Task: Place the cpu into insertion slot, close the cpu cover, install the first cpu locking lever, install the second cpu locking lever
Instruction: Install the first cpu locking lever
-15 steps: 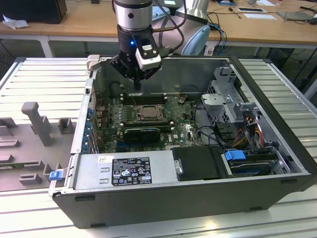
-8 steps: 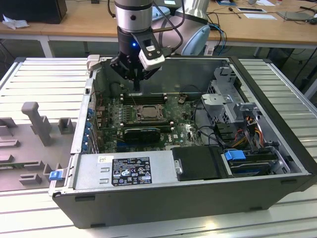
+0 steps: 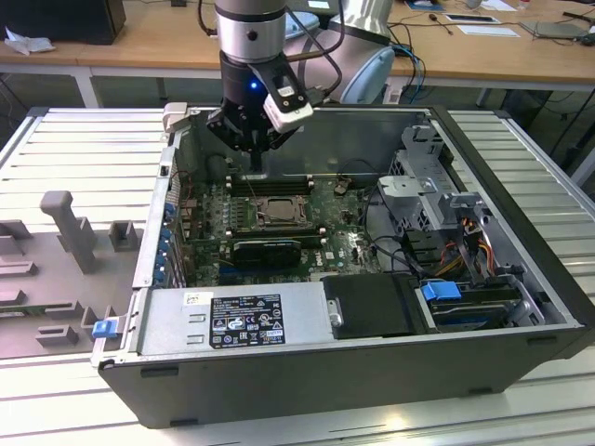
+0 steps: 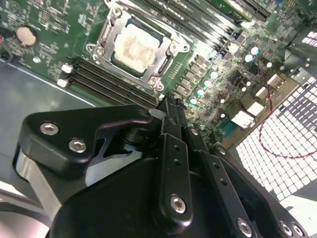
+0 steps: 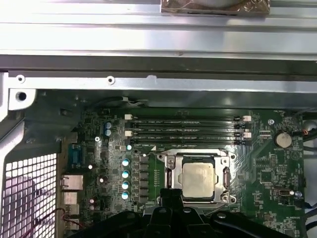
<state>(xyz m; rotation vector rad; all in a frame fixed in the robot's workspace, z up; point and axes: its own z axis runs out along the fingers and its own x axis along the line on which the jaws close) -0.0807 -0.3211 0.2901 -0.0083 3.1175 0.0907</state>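
The cpu (image 5: pixel 198 179) shows its pale silver face (image 4: pixel 136 43) inside the insertion slot, which is mostly hidden beneath it. The silver cpu cover (image 5: pixel 170 173) lies flat around the chip as a frame (image 4: pixel 106 35). I cannot tell whether the locking levers along the cover's sides are latched. In the exterior view the socket (image 3: pixel 276 212) sits mid-board, and my gripper (image 3: pixel 257 156) hangs above the memory slots just behind it. Its black fingers (image 4: pixel 171 111) meet at the tips, shut with nothing visible between them. In the first wrist view the gripper (image 5: pixel 171 196) is next to the cover's edge.
Long black memory slots (image 5: pixel 185 126) lie beside the socket. A black ribbed card (image 3: pixel 267 249) sits on the socket's near side. The case's metal walls (image 3: pixel 372 130) surround the green board (image 3: pixel 335 243); a drive cage (image 3: pixel 437 186) and cables stand at the exterior view's right.
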